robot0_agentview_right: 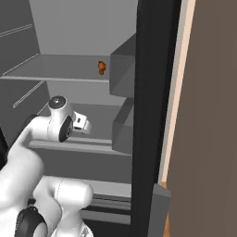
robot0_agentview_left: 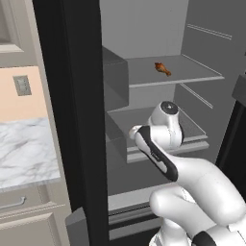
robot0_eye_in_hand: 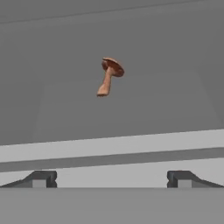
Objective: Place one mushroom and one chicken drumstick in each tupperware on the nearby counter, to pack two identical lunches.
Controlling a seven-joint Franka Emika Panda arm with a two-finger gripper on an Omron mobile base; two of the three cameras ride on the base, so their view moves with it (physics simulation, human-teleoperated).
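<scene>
The arm reaches into an open fridge [robot0_agentview_left: 144, 29], its hand level with the middle shelf [robot0_agentview_left: 192, 126]. In the hand view the gripper [robot0_eye_in_hand: 111, 179] has its jaws wide apart and nothing between them. A mushroom [robot0_eye_in_hand: 109, 81] lies ahead at about 12 o'clock from the fingertips [robot0_eye_in_hand: 41, 178], on a grey shelf and well apart from them; its cap points toward 1 o'clock and its stem toward 7 o'clock. On the upper shelf [robot0_agentview_left: 202, 72] in the left base view sits a small orange-brown item [robot0_agentview_left: 163, 68], the mushroom, at 12 o'clock from the hand. The right base view shows it too, near the shelf's right end.

The marble counter [robot0_agentview_left: 24, 153] lies at 9 o'clock from the fridge in the left base view; the visible stretch bears no container.

Judging from this, the packing looks barely begun: nothing is held, food remains in the fridge, and the state of the containers cannot be told. Picking up the mushroom seems to be the step in hand.
</scene>
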